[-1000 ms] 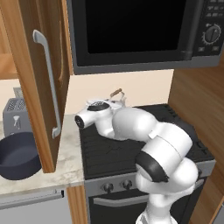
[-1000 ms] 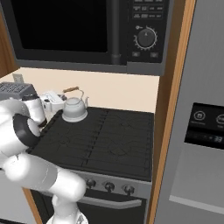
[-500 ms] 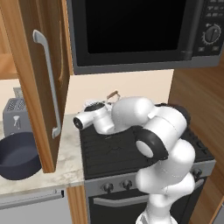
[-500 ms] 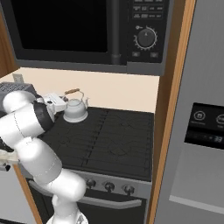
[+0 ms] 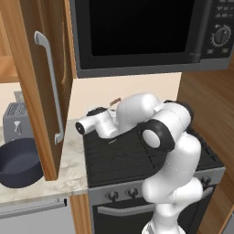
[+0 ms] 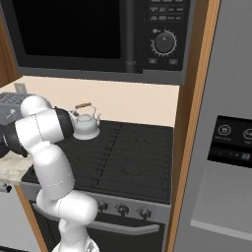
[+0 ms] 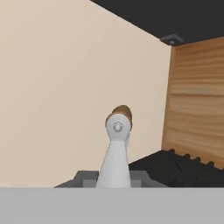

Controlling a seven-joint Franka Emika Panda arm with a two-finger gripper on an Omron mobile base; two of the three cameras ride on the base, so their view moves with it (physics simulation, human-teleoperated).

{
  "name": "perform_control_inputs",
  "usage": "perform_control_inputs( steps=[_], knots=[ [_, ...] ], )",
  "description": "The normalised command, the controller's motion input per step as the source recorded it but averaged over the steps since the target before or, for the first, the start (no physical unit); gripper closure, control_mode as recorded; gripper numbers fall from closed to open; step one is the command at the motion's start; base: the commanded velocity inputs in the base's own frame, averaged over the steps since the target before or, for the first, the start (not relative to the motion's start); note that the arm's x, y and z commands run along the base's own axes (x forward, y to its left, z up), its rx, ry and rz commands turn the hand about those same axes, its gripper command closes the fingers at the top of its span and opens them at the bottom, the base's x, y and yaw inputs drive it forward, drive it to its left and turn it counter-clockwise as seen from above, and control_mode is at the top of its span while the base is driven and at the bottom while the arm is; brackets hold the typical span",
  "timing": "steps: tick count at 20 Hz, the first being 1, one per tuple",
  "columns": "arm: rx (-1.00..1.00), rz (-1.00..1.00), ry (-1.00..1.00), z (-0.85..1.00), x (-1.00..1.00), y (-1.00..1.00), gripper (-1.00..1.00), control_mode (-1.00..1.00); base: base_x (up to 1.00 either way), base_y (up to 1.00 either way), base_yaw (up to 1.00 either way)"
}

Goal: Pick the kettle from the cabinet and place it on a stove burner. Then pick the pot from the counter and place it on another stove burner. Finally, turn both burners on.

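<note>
Light is even and bright throughout, flat and soft as in a render, with no single visible source. Shadows are faint: a soft dark patch lies on the stove under the arm, and the open cabinet door shades the counter beneath it. The microwave glass is plain black with only a dull sheen, no glare. The arm's white shells carry gentle shading and no hard highlights. Edges look slightly soft and coarse in both base views. In the hand view, the kettle handle close to the lens looks smooth and a little blurred, and the wall is featureless. Straight lines stay straight at the borders.
</note>
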Motion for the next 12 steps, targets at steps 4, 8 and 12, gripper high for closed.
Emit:
perform_control_inputs(
  steps=[4,8,12],
  knots=[
    [0.0,0.0,0.0,-0.24,0.41,0.06,1.0,-1.0,0.0,0.0,0.0],
    [0.0,0.0,0.0,-0.24,0.41,0.09,1.0,-1.0,0.0,0.0,0.0],
    [0.0,0.0,0.0,-0.23,0.37,0.1,1.0,-1.0,0.0,0.0,0.0]
  ],
)
